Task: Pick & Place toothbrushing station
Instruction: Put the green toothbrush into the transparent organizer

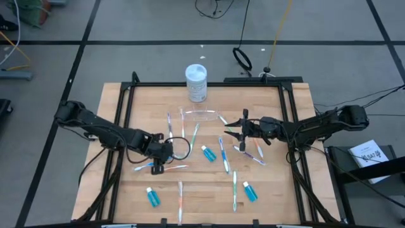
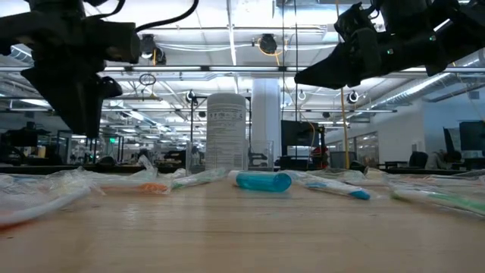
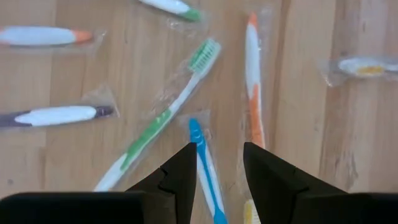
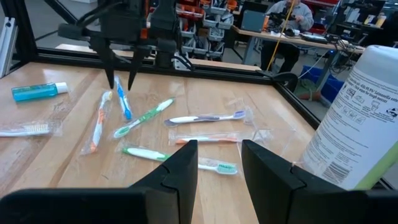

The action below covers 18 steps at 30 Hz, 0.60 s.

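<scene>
The clear plastic holder [image 1: 201, 115] sits on the table's far middle, just in front of the white lidded jar [image 1: 196, 82]; how it rests does not show. My left gripper [image 1: 158, 166] is open and points down at the table's near left. Its fingers hover above a wrapped blue toothbrush [image 3: 205, 168]. They do not touch it. My right gripper [image 1: 230, 133] is open and empty, raised above the table's right half, with the jar [image 4: 360, 118] off to one side.
Several wrapped toothbrushes lie scattered over the table, among them a green one [image 3: 161, 118] and an orange one [image 3: 254, 81] beside my left gripper. Three blue bottles lie among them. A black frame [image 1: 190, 83] borders the table.
</scene>
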Tool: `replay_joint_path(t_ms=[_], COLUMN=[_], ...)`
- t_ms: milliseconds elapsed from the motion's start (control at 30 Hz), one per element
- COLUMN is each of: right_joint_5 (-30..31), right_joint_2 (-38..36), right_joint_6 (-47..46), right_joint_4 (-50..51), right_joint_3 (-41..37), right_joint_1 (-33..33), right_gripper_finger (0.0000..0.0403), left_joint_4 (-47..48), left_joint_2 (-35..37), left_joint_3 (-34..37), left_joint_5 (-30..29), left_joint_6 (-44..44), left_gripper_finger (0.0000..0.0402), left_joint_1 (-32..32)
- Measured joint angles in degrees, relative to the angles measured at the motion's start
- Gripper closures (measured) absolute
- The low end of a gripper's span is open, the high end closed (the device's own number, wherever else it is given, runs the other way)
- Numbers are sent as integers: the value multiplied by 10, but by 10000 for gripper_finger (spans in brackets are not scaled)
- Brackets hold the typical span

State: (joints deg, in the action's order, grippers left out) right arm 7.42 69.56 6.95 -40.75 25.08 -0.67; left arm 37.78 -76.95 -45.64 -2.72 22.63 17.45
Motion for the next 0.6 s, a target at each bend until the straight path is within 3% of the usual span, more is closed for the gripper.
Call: replay_joint_path(t_ms=[367, 500, 600], right_joint_5=[0, 0, 0], right_joint_2=[0, 0, 0], right_joint_6=[4, 4, 7], right_joint_4=[-2, -2, -2], right_joint_3=[0, 0, 0], right_joint_1=[0, 0, 0], right_gripper_finger=[286, 286, 286], left_joint_4=[-97, -89, -91], left_joint_2=[0, 0, -12], left_joint_3=[0, 1, 0], left_joint_5=[-2, -6, -44], left_joint_6=[-6, -42, -95], left_gripper_finger=[263, 263, 263], left_joint_1=[0, 0, 0])
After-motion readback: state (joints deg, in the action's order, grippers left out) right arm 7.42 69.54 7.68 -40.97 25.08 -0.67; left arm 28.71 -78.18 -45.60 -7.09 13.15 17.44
